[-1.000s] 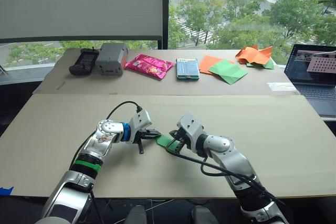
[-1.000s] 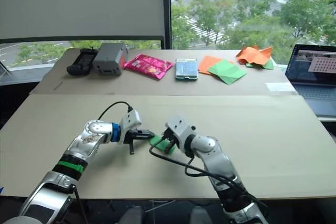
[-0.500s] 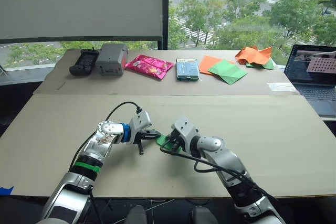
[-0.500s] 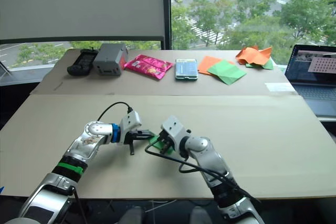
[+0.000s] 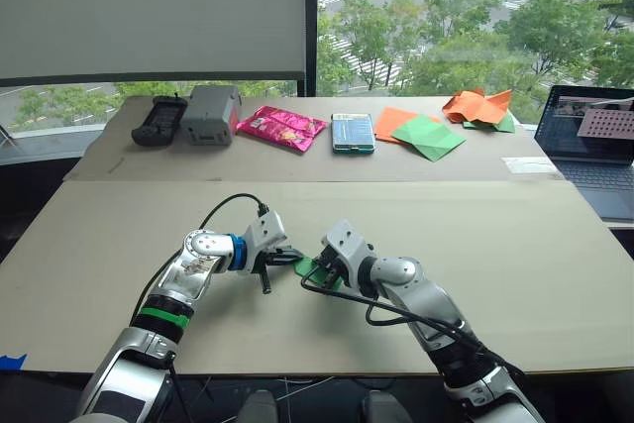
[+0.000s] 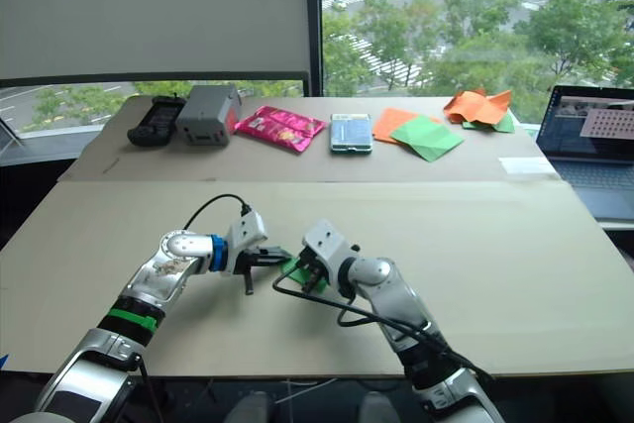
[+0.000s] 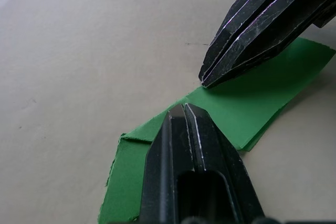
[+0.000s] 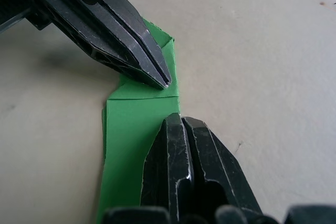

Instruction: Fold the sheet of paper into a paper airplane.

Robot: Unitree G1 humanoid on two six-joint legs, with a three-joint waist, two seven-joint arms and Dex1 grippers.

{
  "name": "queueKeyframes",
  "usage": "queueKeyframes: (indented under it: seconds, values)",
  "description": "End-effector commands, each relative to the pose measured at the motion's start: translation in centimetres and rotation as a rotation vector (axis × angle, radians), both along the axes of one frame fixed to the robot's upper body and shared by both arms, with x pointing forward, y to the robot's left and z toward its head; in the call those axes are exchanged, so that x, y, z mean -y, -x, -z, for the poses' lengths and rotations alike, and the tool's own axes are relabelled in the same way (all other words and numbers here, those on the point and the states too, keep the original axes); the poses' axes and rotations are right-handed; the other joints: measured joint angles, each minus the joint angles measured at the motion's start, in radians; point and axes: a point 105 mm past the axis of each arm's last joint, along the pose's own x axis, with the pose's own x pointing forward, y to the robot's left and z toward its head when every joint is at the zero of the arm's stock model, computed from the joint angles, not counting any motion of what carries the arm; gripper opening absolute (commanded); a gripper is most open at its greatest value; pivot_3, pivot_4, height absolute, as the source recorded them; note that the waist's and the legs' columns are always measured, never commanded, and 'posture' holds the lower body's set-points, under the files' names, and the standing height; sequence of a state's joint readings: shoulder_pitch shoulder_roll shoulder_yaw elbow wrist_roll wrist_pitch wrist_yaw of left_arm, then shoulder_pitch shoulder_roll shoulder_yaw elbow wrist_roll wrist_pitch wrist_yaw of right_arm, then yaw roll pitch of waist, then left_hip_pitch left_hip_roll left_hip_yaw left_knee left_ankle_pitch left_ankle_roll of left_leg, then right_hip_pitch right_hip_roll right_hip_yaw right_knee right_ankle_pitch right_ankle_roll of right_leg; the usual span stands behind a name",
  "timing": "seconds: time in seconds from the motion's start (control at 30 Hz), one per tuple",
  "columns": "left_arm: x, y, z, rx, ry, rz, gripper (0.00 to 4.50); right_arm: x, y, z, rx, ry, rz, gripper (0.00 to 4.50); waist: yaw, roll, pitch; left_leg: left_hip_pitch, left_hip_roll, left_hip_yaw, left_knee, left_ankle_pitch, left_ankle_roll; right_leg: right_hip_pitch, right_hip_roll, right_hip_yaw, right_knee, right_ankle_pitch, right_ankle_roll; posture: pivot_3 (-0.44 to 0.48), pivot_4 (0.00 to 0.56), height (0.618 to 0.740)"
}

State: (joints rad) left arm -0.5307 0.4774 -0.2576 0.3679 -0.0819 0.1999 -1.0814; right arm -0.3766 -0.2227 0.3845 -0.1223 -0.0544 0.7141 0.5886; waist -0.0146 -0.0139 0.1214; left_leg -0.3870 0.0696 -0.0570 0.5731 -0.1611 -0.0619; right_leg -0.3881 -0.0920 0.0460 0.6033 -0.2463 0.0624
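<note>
The sheet of paper (image 7: 247, 103), bright green, lies flat on the tan table (image 5: 515, 245), folded into a small narrow piece of layered flaps (image 8: 131, 124). It sits between my two grippers near the table's middle front (image 5: 309, 266). My left gripper (image 5: 293, 259) is shut, and its closed tips (image 7: 182, 109) rest on the paper's left part. My right gripper (image 5: 323, 270) is also shut, its closed tips (image 8: 181, 120) pressing on the paper's right part. The two tips stand a short gap apart. The right gripper hides much of the paper in the head views.
Along the back strip of the table lie a black controller (image 5: 158, 116), a grey box (image 5: 211, 112), a pink packet (image 5: 281, 126), a teal packet (image 5: 354, 132), orange and duller green sheets (image 5: 421, 133) and a crumpled orange-and-green heap (image 5: 480, 106). A laptop (image 5: 594, 146) stands at the right edge.
The right gripper has slid a little to the left over the paper, closer to the left gripper. In the last half second it has moved only a little. The left gripper has stayed put.
</note>
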Motion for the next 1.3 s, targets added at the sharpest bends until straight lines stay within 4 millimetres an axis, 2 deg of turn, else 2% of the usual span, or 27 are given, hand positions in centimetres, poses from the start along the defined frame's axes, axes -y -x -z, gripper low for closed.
queueKeyframes:
  seconds: [0.03,0.4,0.7,0.97,1.0,1.07,1.2,1.3]
  values:
    - [-0.6,0.5,1.4,-0.045,-0.044,-0.011,0.0,1.1,1.1,2.5,-0.101,0.05,0.021,0.07,0.0,0.0,-0.002,0.0,0.0,0.0,0.0,0.0,0.0,0.0,0.0,0.0,0.0,0.0,0.0,0.0,0.15,0.718]
    - [-0.7,0.5,1.4,-0.044,-0.046,-0.012,0.0,3.2,2.6,3.8,-0.146,0.069,0.081,0.07,0.002,-0.001,-0.004,0.0,0.0,0.0,0.0,-0.002,-0.004,0.0,0.0,0.0,-0.001,0.0,0.0,0.0,0.15,0.718]
    - [-0.8,0.5,1.5,-0.046,-0.05,-0.01,0.0,6.1,4.4,4.9,-0.176,0.119,0.127,0.07,0.004,-0.001,-0.006,-0.001,0.0,0.0,0.0,-0.003,-0.004,0.001,-0.001,0.0,-0.005,0.0,0.0,0.0,0.15,0.718]
    - [-0.4,0.7,1.6,-0.051,-0.045,-0.003,0.0,7.4,5.1,4.2,-0.167,0.131,0.16,0.07,0.008,-0.003,-0.007,-0.002,0.0,0.001,0.0,-0.003,-0.004,0.001,-0.001,0.0,-0.008,0.0,0.0,0.0,0.15,0.718]
    - [-0.4,0.7,1.6,-0.052,-0.045,-0.002,0.0,7.5,5.0,3.9,-0.155,0.124,0.163,0.07,0.008,-0.003,-0.007,-0.002,0.0,0.001,0.0,-0.003,-0.004,0.001,-0.001,0.0,-0.008,0.0,0.0,0.0,0.15,0.718]
    - [-0.3,0.7,1.6,-0.052,-0.044,0.001,0.0,7.0,4.3,1.8,-0.076,0.06,0.162,0.07,0.009,-0.003,-0.007,-0.002,0.0,0.001,0.0,-0.003,-0.005,0.0,-0.002,-0.001,-0.008,0.0,0.0,0.0,0.15,0.718]
    - [-0.4,0.6,1.6,-0.052,-0.045,0.003,0.0,6.0,2.3,-4.5,0.173,-0.13,0.169,0.07,0.007,-0.003,-0.003,-0.003,0.0,0.001,0.0,-0.003,-0.005,-0.001,-0.002,-0.001,-0.009,-0.001,0.0,0.0,0.15,0.718]
    - [-0.3,0.6,1.6,-0.053,-0.046,0.005,0.0,4.7,2.5,-7.8,0.265,-0.281,0.125,0.07,0.003,-0.002,-0.001,-0.003,0.0,0.001,0.0,-0.003,-0.005,-0.002,-0.002,-0.001,-0.009,0.0,0.0,0.0,0.15,0.718]
